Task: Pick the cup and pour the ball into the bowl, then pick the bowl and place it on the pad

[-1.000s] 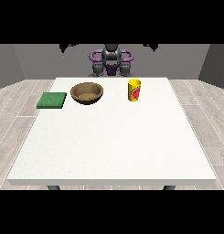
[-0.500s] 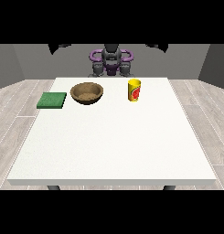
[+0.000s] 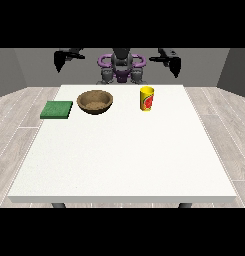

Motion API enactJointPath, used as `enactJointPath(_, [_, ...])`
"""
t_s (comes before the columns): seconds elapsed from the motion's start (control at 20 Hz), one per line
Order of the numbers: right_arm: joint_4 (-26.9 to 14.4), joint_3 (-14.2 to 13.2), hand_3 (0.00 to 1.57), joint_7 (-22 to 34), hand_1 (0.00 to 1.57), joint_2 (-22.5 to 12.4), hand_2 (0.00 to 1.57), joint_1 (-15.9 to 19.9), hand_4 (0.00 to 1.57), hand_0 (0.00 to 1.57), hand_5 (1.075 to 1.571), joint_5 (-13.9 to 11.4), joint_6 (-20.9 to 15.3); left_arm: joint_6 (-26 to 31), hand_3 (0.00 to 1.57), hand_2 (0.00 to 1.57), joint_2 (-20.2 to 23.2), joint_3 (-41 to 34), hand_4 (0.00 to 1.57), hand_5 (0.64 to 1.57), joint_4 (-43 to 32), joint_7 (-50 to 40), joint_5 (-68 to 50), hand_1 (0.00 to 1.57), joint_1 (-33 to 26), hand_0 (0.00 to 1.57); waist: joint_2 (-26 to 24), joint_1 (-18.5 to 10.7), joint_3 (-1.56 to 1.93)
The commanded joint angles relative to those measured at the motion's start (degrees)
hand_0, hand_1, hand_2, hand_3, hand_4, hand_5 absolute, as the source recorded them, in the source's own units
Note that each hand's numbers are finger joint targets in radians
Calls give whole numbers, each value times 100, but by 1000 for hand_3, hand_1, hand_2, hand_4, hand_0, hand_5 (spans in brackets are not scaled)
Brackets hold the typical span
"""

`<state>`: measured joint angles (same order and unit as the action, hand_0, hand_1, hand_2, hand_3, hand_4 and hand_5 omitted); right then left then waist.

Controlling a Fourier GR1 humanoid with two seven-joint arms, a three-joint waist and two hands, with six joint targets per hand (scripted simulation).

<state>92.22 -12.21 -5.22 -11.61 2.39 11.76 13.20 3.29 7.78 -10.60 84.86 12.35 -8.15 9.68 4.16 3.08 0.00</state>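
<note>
Items I logged from my remote station, front view:

1. Table (image 3: 124,165): large, white; it filled the middle and lower part of the frame; grey plank floor showed on both sides of it.
2. Cup (image 3: 147,99): yellow with a red mark on its side; it stood upright on the table in the upper centre-right of the frame; I could not see the ball from this angle.
3. Bowl (image 3: 95,101): brown, wooden-looking; it sat upright in the upper centre-left of the frame, to the left of the cup and well apart from it.
4. Pad (image 3: 57,109): green, square, flat on the table at the upper left, just beside the bowl and not touching it; nothing lay on it.
5. Robot (image 3: 122,67): small at the top centre, behind the far table edge; both arms were spread wide and raised.
6. Hand at the view's left (image 3: 59,61): black, high at the upper left, above the table and well apart from every item; I could not tell how it was set.
7. Hand at the view's right (image 3: 175,65): black, high at the upper right, above and to the right of the cup, touching nothing; here too I could not tell.
</note>
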Motion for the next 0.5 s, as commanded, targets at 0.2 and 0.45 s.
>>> enactJointPath(0.2, [26,142,0,-347,0,49,0,386,0,0,1571,-154,65,-500,0,0,-566,105,0,1520,-1510,1833,605,0,374,0,687,404,-4])
enactJointPath(0.45, [-514,-212,0,-576,0,-235,0,538,0,0,1570,56,352,-639,0,0,-627,96,0,1530,-2530,2478,659,0,679,0,736,351,-2])
